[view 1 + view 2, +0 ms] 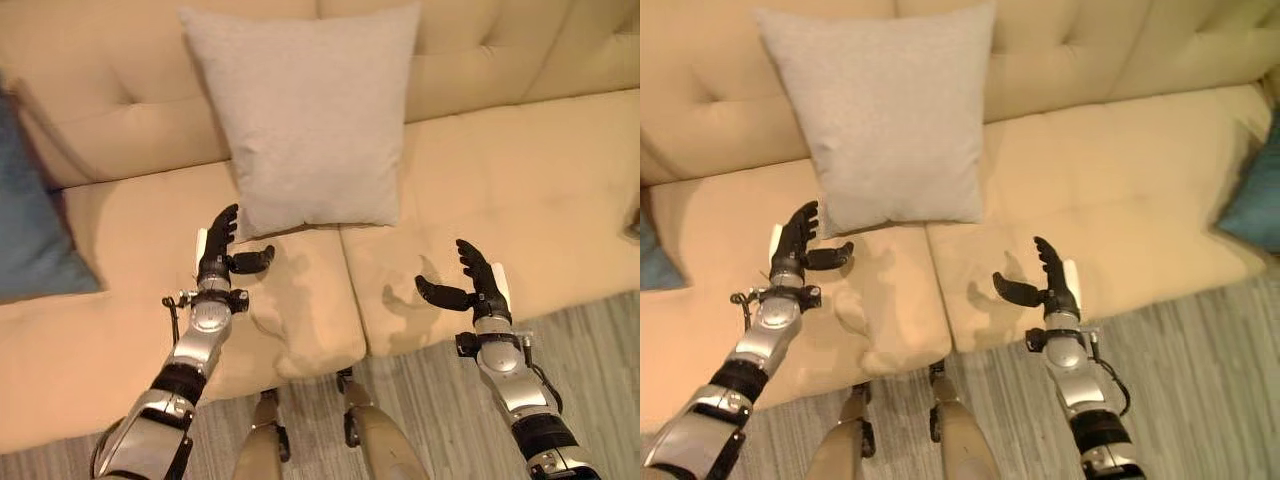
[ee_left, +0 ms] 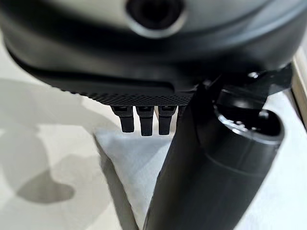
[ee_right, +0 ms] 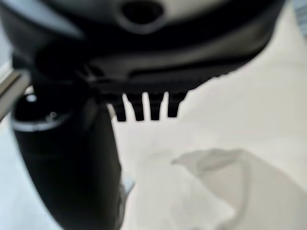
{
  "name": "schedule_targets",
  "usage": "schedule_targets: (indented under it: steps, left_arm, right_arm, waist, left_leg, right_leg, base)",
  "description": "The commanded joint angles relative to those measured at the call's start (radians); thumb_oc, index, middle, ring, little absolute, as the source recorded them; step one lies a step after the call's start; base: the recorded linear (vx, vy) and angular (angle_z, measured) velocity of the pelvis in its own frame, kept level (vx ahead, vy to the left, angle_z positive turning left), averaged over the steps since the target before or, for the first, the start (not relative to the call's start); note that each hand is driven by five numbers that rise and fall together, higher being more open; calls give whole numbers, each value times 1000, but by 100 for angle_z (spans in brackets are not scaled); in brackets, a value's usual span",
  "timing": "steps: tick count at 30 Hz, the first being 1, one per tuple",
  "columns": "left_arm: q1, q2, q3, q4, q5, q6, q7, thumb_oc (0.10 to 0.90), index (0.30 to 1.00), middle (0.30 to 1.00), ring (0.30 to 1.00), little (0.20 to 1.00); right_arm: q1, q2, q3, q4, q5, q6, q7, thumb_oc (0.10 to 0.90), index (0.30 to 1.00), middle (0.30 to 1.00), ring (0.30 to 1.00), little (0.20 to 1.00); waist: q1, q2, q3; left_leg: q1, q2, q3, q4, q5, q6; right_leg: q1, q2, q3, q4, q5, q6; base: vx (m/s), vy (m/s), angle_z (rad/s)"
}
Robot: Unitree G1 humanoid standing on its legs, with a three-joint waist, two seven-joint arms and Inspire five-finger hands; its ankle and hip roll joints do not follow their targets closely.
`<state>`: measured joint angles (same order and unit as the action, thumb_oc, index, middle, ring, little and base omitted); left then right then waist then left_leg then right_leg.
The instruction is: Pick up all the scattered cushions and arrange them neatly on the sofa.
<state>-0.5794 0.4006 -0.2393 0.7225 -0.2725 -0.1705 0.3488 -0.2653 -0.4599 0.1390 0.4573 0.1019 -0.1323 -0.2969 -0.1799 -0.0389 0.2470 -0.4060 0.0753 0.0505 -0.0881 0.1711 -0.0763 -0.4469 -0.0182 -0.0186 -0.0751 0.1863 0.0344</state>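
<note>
A grey cushion (image 1: 308, 120) stands upright at the middle of the sofa (image 1: 520, 190), leaning on the backrest, its lower edge resting on the seat at the seam between the two seat pads. It sits straight, corners level.

A blue cushion (image 1: 30, 215) lies at the left end of the seat, against the backrest. In the right eye view, the edge of a second blue cushion (image 1: 1255, 200) shows at the right end of the sofa, near the front edge.

Left robot hand (image 1: 216, 250): over the left seat pad, just below the grey cushion's lower left corner, near it but apart. Fingers straight, thumb out to the side; released, grasping nothing. The left wrist view shows the fingertips (image 2: 144, 123) extended, with the cushion corner beyond them.

Right robot hand (image 1: 478, 278): over the right seat pad, near the front edge, well apart from the grey cushion. Fingers straight, thumb spread toward the centre; released, grasping nothing. The right wrist view shows bare seat fabric past the fingertips (image 3: 139, 111).

A grey striped floor (image 1: 600, 360) runs along the sofa's front edge.
</note>
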Motion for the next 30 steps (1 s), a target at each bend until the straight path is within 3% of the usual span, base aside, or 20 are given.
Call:
schedule_targets:
  steps: [1,6,7,8,16,20,21,22,30]
  left_arm:
    - [-73,82,14,17,14,-65,56,800,900,900,900,900]
    - [-149,89,-3,64,1,-57,55,800,900,900,900,900]
    - [-163,84,-7,71,-3,-58,54,616,625,625,625,625]
    - [-181,67,-16,69,-9,-61,55,400,300,300,300,300]
    - [-190,-43,-58,-9,-23,-89,63,400,300,300,300,300]
    - [-213,-60,-79,-13,-10,-91,66,400,300,300,300,300]
    - [-219,-62,-84,-14,-6,-90,66,464,396,396,396,396]
    - [-228,-58,-88,-6,8,-85,66,800,900,900,900,900]
    - [-218,37,-28,70,31,-63,68,800,900,900,900,900]
  right_arm:
    - [-8,-24,-23,-60,66,-102,-10,800,900,900,900,900]
    - [-2,-16,-23,-114,98,-119,-5,800,900,900,900,900]
    - [-4,-14,-24,-117,102,-121,-6,800,900,900,900,900]
    - [-6,-8,-24,-124,106,-125,-9,800,900,900,900,900]
    - [-14,27,-11,-124,110,-153,-8,800,900,900,900,900]
    - [-16,29,-8,-131,109,-166,-6,800,900,900,900,900]
    - [-16,26,-8,-138,107,-168,-4,800,900,900,900,900]
    - [-13,22,-6,-143,109,-172,0,800,900,900,900,900]
    - [32,5,-26,-162,112,-173,27,800,900,900,900,900]
  waist:
    - [9,-51,-78]
    - [-17,-50,-61]
    - [-21,-48,-59]
    - [-25,-44,-54]
    - [-24,-33,-57]
    - [-26,-31,-55]
    - [-25,-32,-53]
    - [-26,-33,-52]
    - [-20,-33,-46]
  left_leg:
    - [-24,7,9,1,-41,-47]
    - [-62,2,21,1,-36,-48]
    - [-71,-1,22,1,-36,-48]
    - [-84,-6,21,1,-34,-47]
    - [-84,-22,16,1,-50,-42]
    - [-83,-20,14,1,-52,-43]
    - [-84,-19,11,1,-52,-43]
    - [-84,-19,10,1,-52,-43]
    - [-77,-14,8,1,-48,-44]
  right_leg:
    - [-42,-13,-7,29,-80,85]
    - [-80,-19,0,9,-55,91]
    - [-89,-21,-1,5,-52,93]
    - [-103,-23,-2,3,-47,95]
    - [-101,-31,2,-3,-47,96]
    - [-99,-31,-2,-5,-47,97]
    - [-99,-30,-3,-5,-46,97]
    - [-100,-30,-4,-5,-46,98]
    - [-89,-25,-8,-6,-46,98]
  base:
    - [-2,75,-16]
    - [11,65,-24]
    - [26,69,-9]
    - [27,66,-3]
    - [11,9,0]
    - [-5,-10,0]
    - [-30,-47,0]
    - [-29,-43,0]
    - [-16,-25,-2]
